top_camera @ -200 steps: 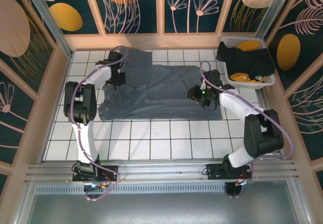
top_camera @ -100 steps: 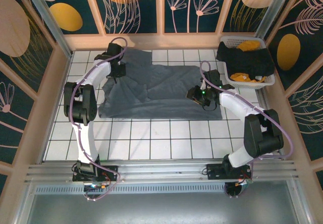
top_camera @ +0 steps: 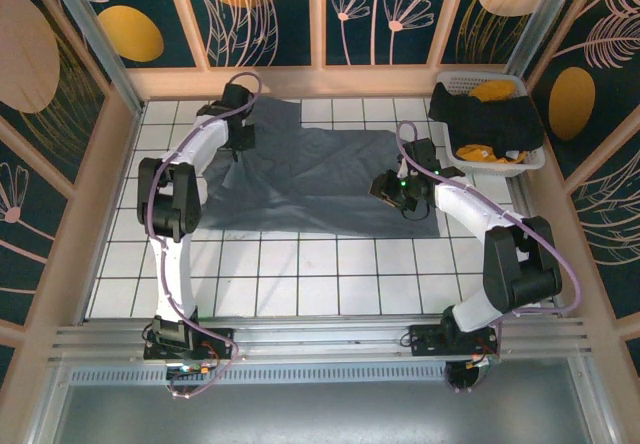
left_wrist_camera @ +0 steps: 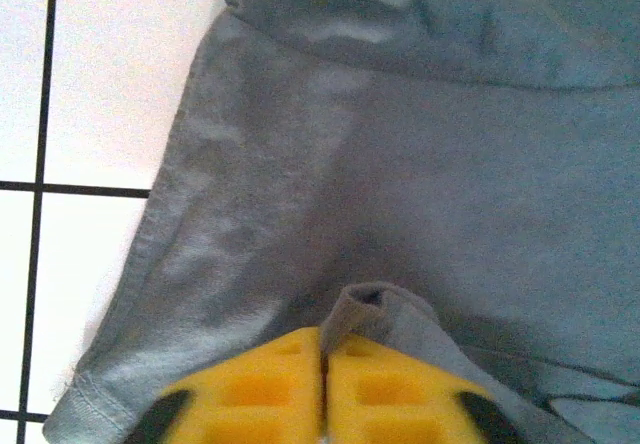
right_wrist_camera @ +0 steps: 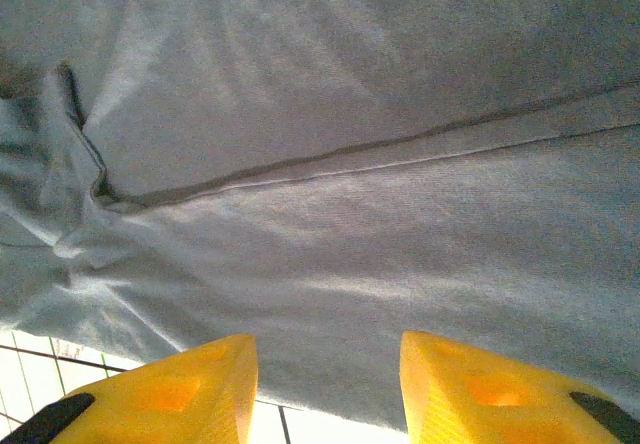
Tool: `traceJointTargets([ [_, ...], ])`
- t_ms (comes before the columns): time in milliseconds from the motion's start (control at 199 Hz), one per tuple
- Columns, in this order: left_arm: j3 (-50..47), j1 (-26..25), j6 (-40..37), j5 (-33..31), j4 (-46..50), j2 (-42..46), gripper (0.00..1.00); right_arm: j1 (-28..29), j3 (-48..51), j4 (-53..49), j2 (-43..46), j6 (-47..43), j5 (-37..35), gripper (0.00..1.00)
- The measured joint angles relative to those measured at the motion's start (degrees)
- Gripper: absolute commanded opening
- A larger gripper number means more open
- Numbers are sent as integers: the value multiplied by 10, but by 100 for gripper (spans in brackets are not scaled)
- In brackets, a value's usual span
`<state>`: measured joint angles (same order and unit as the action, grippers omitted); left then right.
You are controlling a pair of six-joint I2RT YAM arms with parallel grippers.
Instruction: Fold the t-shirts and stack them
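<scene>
**Left hand** [top_camera: 240, 136]: over the far-left edge of the grey tee [top_camera: 320, 179]. The pads [left_wrist_camera: 265, 394] are all but together, with a small pucker of cloth nipped between them.
- Risk: so thin a nip may slip out if I pull. If it holds, a sideways drag could rake the flat cloth into creases.

**Grey tee:** spread open mid-worktop, not yet folded, with light wrinkles near its left side.

**Right hand** [top_camera: 392, 190]: low over the tee's right edge, fingers apart, holding nothing.
- Risk: closing here might catch the seam unevenly and skew a fold.

**Basket** [top_camera: 452, 80]: at the far right corner, with the black tee [top_camera: 490, 119] draped over its rim and the yellow tee [top_camera: 495, 90] inside.
- Risk: a wide swing of my right arm could knock it.

**Worktop** [top_camera: 300, 264]: white tile with dark grout, which looks smooth. I judge that cloth will slide on it readily.

**Room:** dark leaf-patterned walls [top_camera: 270, 14] in wooden framing stand close on three sides, so there is little elbow room.
</scene>
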<state>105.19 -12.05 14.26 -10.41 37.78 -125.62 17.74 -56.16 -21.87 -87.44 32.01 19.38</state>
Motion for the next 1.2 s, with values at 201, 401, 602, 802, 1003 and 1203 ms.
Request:
traceJointTargets([
  [201, -25, -3, 34, -68, 4, 8, 53, -9, 1, -11, 1, 3, -19, 42],
  [401, -174, -3, 141, -83, 4, 134, 48, -105, 76, -4, 60, 38, -50, 34],
  [602, -396, 42, 269, -35, -9, 325, 50, -196, 140, -10, 108, 69, -76, 37],
  [802, -546, 97, 342, 20, -17, 374, 52, -261, 176, -9, 109, 93, -61, 43],
  [1003, -600, 94, 377, 44, -32, 445, 49, -289, 186, -6, 109, 104, -49, 43],
  [1203, -597, 94, 374, 40, -60, 413, 51, -289, 196, 7, 97, 104, -43, 43],
])
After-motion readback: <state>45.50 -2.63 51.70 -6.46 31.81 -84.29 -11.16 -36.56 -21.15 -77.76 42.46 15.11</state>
